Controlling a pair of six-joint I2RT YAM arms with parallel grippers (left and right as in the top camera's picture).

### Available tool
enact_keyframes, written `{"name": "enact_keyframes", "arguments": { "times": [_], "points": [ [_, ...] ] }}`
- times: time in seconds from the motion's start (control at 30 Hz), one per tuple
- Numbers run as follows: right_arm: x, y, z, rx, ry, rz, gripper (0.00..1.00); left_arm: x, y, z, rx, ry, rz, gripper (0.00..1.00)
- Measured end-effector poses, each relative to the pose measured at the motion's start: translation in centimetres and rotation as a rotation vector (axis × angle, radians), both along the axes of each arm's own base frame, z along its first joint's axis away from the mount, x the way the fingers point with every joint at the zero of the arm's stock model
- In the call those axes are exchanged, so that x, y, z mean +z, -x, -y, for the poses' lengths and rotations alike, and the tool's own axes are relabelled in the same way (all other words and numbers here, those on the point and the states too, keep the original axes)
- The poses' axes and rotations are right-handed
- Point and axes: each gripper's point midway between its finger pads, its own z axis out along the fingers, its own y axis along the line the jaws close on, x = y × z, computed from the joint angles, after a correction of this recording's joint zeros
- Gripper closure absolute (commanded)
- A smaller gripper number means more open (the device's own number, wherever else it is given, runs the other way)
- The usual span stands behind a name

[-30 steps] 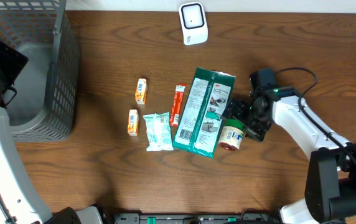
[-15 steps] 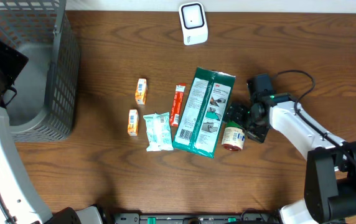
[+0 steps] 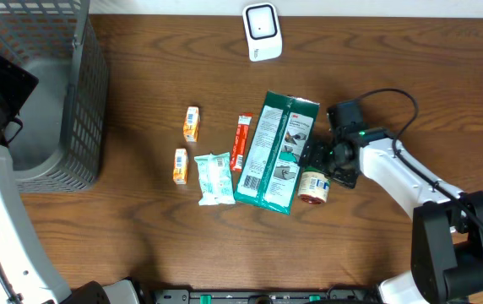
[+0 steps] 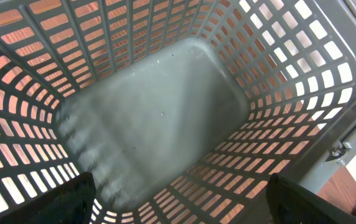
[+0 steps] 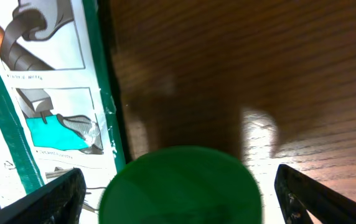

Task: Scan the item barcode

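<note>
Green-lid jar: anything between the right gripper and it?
Nothing visible. The right gripper hangs open right above the jar; the wrist view shows only its green lid below. The green packet lies beside the jar, not over it.

Green-lidded jar (image 3: 314, 187) touching green packet (image 3: 275, 152)

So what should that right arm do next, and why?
Probably ease down a little and close on the jar. The right gripper is open, with a finger on either side of the jar's green lid, so it looks lined up but has no grip yet. The jar sits close beside the green packet, so a gentle, straight squeeze seems wisest.
</note>
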Motion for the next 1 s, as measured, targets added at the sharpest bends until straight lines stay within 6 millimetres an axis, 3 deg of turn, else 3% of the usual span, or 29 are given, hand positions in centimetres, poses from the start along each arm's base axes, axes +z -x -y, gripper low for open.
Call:
{"name": "enact_keyframes", "arguments": {
  "times": [0.37,1.0],
  "points": [
    [0.1,-0.1,-1.7,0.095,0.04,0.052,0.08,0.0,0.0,0.0,0.0,0.0,0.0,0.12],
    [0.0,-0.2,-1.3,0.146,0.09,0.071,0.1,0.0,0.0,0.0,0.0,0.0,0.0,0.12]
  ]
}}
